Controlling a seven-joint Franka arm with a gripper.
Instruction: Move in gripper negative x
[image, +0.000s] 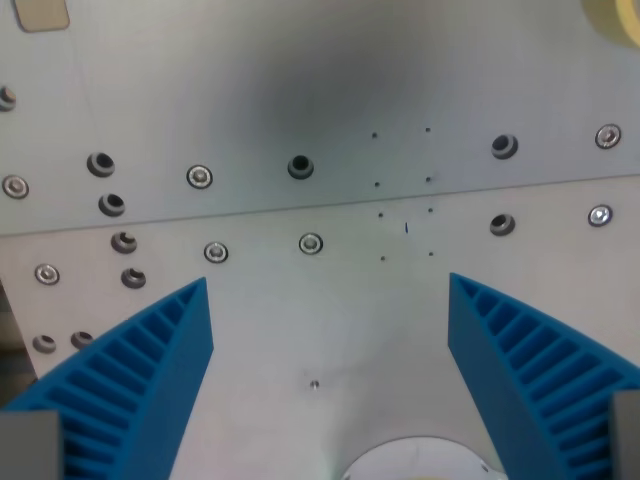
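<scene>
Blue ribbed fingers (150, 370) are showing at both lower corners of your wrist view, 1 on the wrist view's left and 1 on the wrist view's right, tips pointing up toward the middle of the picture. You are seeing the gripper (328, 285) with its fingers standing wide apart and nothing lying between them; only bare plate is showing through the gap.

Under the gripper a grey metal table (300, 60) is filling the whole view. A seam (300, 208) is running across it, tilting slightly up toward the wrist view's right, so you are looking at 2 plates meeting edge to edge.

Along both sides of the seam you are seeing rows of fixings: silver screws (200, 177) with bright heads and dark open holes (300, 166) mixed among them. A cluster of small dots (404, 190) is sitting on the seam right of centre, arranged in 2 short columns.

At the bottom edge, between the fingers, a pale round disc (420, 462) is poking into view, mostly cut off. At the top right corner a cream curved object (615, 20) is partly showing; what it is, you cannot tell. At the top left corner a tan tab (40, 12) is lying on the plate, also cropped.
</scene>
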